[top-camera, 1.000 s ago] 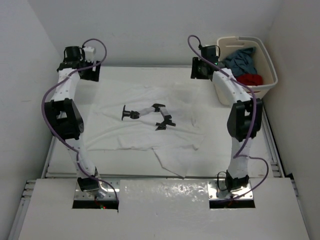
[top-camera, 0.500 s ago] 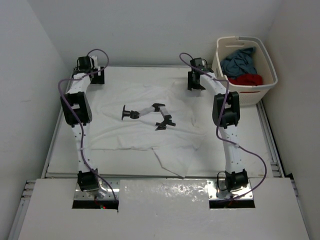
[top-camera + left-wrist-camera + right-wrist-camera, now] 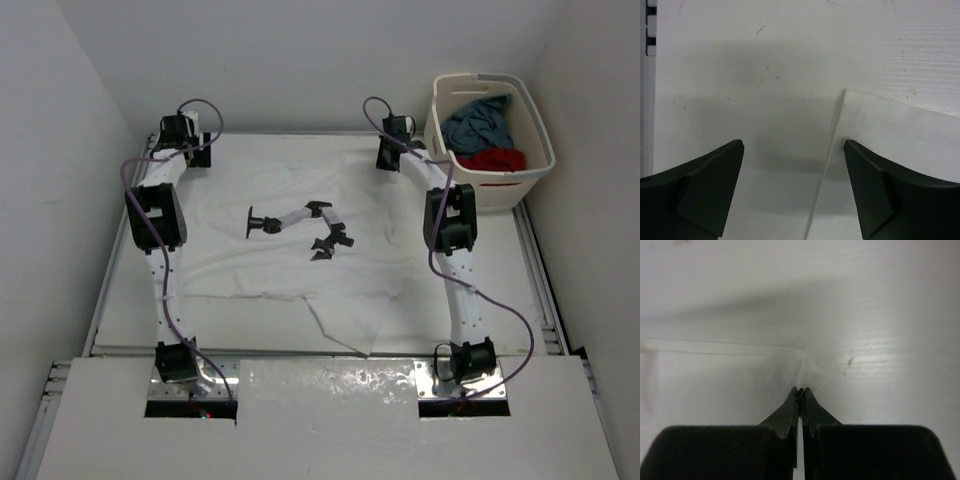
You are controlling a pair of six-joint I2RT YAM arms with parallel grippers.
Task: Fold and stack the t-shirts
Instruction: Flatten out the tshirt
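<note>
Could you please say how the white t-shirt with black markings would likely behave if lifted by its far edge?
Probably floppy: the white cloth t-shirt with black markings lies wrinkled on the table. Likely light: its thin edge puckers at the shut right gripper.

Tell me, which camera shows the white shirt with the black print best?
The top external view: the whole white shirt lies spread, print showing. The left wrist view catches only one corner at the open left gripper; the right wrist view only a puckered edge pinched by the right gripper.
</note>
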